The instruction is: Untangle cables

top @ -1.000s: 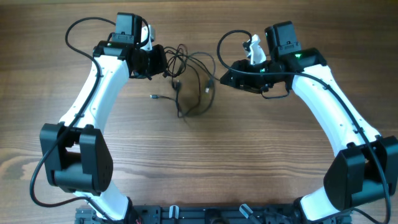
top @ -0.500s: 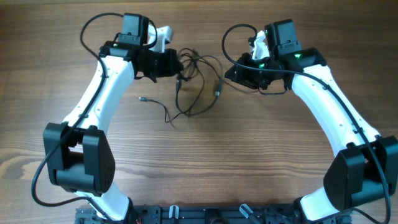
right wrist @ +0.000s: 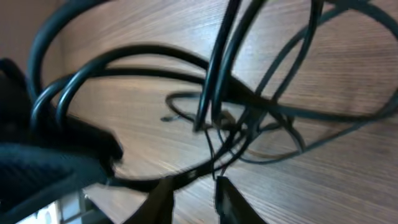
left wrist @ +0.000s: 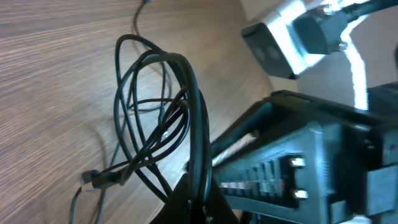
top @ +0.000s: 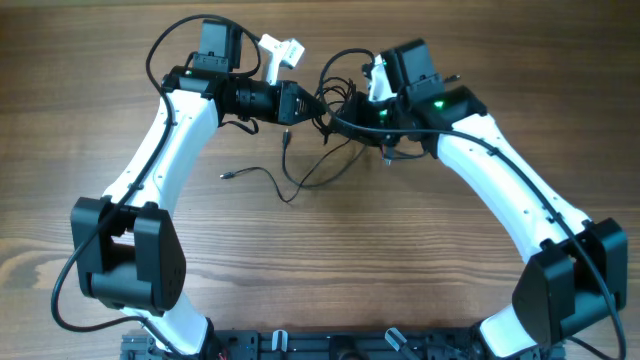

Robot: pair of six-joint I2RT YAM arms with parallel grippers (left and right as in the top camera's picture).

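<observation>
The cables (top: 226, 177) are thin black cords bunched at the back middle of the wooden table, with one plug end trailing out to the left. My left gripper (top: 303, 103) is shut on a loop of the cables (left wrist: 198, 124), which rise from its jaws (left wrist: 200, 199) and fan out over the wood. Facing it, my right gripper (top: 340, 112) sits in the same bunch. Its fingers stand only a narrow gap apart (right wrist: 194, 183), still open, with strands of the cables (right wrist: 214, 74) crossing beyond their tips. The two grippers almost touch.
The right arm's black body (left wrist: 311, 162) fills the space just beside my left gripper. White camera mounts (top: 283, 50) stick up above both wrists. Thicker black arm wires (top: 165, 45) loop behind the left arm. Bare wooden table (top: 320, 260) lies in front.
Both grippers have moved toward each other and met over the tangle. The right gripper has narrowed from wide open. The cables have been dragged right, and the loose end has trailed left.
</observation>
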